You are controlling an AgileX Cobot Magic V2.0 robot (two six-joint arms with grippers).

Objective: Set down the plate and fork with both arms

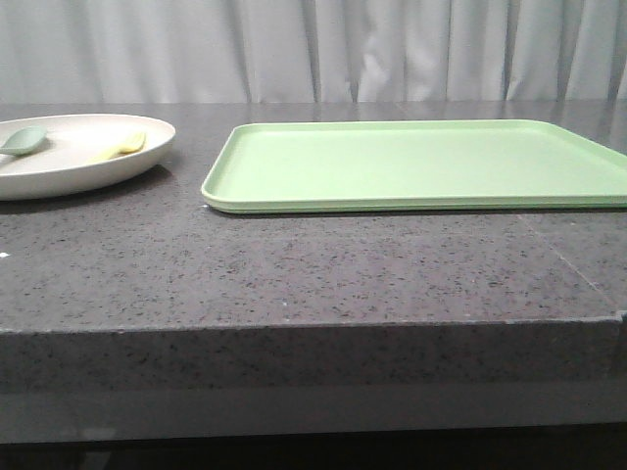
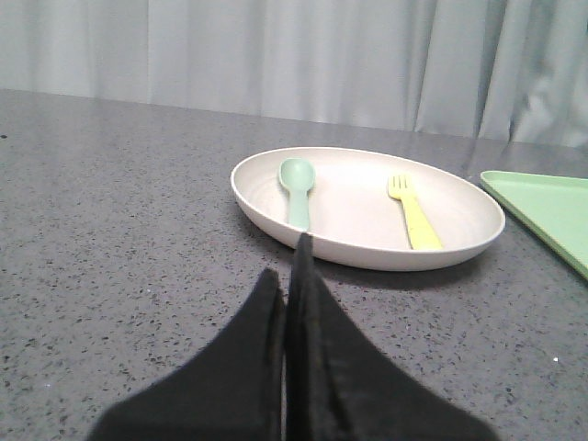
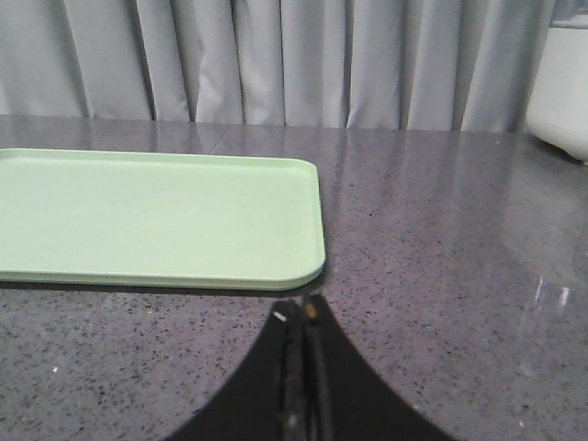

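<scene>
Fork (image 2: pixel 412 213) and spoon (image 2: pixel 297 187) lie in plate (image 2: pixel 276 208) on counter (image 1: pixel 294 274), tray (image 1: pixel 421 164) beside. Left claw (image 2: pixel 292 266) pressed together, empty. Right claw (image 3: pixel 299 317) likewise.

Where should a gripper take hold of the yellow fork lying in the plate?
Probably the fork by its flat handle, coming from above: it lies flat in the plate, handle toward the near rim, apart from the spoon. The left gripper, shut, is nearest.
</scene>
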